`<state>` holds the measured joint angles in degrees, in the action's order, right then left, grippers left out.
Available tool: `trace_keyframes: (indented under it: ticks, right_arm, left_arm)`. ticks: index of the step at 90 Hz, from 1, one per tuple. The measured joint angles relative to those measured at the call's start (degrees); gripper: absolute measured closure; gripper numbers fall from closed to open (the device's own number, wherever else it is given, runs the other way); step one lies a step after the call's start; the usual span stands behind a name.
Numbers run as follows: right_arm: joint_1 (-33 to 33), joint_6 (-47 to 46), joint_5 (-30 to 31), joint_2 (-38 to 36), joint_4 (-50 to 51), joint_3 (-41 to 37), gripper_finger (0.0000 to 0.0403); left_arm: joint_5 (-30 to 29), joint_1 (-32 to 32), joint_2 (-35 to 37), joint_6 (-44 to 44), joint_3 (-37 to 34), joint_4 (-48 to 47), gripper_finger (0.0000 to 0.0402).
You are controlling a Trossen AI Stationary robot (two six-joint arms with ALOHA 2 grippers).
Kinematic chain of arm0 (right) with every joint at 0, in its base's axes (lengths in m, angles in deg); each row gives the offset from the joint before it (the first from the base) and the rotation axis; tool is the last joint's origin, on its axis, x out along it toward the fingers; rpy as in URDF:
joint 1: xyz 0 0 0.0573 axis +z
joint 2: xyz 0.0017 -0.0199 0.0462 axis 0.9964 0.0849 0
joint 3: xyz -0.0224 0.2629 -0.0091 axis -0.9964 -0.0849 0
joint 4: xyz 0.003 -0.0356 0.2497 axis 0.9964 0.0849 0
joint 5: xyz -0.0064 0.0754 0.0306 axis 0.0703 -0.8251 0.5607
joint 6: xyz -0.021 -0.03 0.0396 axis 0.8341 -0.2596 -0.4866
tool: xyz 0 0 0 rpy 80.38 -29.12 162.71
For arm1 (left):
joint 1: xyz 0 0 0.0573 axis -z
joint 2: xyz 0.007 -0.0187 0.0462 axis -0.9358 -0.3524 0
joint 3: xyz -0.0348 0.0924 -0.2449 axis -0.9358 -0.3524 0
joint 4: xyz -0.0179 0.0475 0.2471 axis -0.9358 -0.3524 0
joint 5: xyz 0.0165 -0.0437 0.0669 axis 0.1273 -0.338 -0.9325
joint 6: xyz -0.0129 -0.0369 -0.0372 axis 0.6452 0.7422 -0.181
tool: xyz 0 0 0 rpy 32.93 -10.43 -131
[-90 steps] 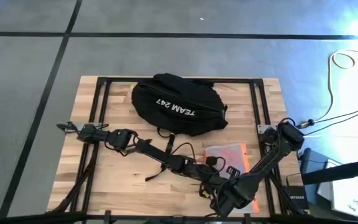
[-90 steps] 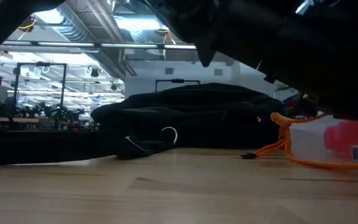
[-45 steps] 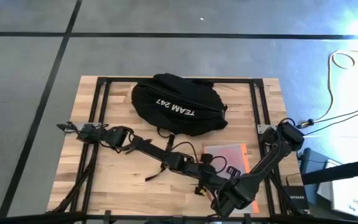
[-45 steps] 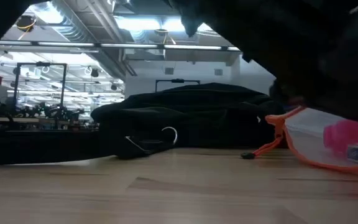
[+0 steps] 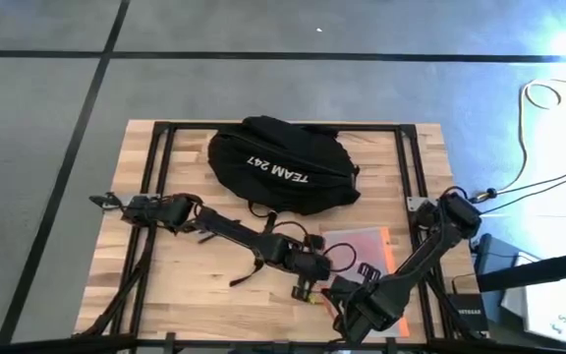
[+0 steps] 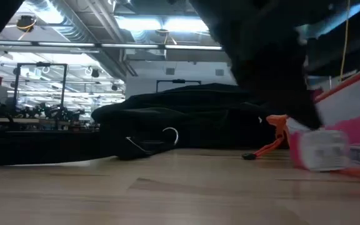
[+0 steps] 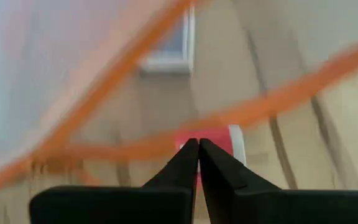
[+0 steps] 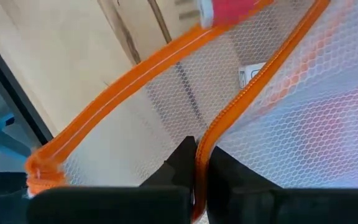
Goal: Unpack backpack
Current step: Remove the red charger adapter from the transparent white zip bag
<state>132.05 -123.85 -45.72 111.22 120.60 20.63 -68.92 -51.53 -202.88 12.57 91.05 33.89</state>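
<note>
Near edge of the counter (image 5: pixel 165 285), at 5 o'clock: the mesh pouch (image 5: pixel 362 246), translucent white netting edged with an orange zipper, now tilts up on its side in the low view, where a second and a half earlier it lay flatter. The right claw (image 8: pixel 196 163) is clamped on the orange zipper edge (image 8: pixel 241 106). The left claw (image 7: pixel 198 163), fingers pressed together, has drawn back toward the centre; whether it holds anything cannot be told. The pouch already lies outside, so unpacking appears underway. Far side, at 12 o'clock: the backpack (image 5: pixel 281 165), rounded black fabric with white "TEAM 247" lettering, lies slumped.
</note>
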Motion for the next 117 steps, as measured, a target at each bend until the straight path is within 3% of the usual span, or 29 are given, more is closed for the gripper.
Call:
trace_keyframes:
  ticks: [18, 31, 72, 94, 117]
  right_arm:
    - [0.00, 0.02, 0.10, 0.00, 0.01, -0.01, 0.0403]
    - [0.00, 0.04, 0.11, 0.00, -0.02, -0.01, 0.0403]
    - [0.00, 0.07, 0.16, 0.00, -0.03, -0.01, 0.0403]
    - [0.00, 0.11, 1.19, 0.00, 0.03, -0.01, 0.0403]
    - [0.00, 0.11, 1.23, 0.00, -0.03, -0.06, 0.0403]
  left_arm:
    - [1.54, -0.32, 0.74, -1.57, 0.11, -13.21, 0.0400]
    - [0.94, -0.32, 1.85, -2.10, 0.00, -16.62, 0.0400]
    - [0.87, 0.04, 3.13, -3.53, -0.15, -14.95, 0.0400]
    - [-4.15, 1.87, 3.92, -4.05, -0.36, -14.72, 0.0400]
    - [-5.92, 2.58, 7.25, -4.11, -5.90, -9.65, 0.0401]
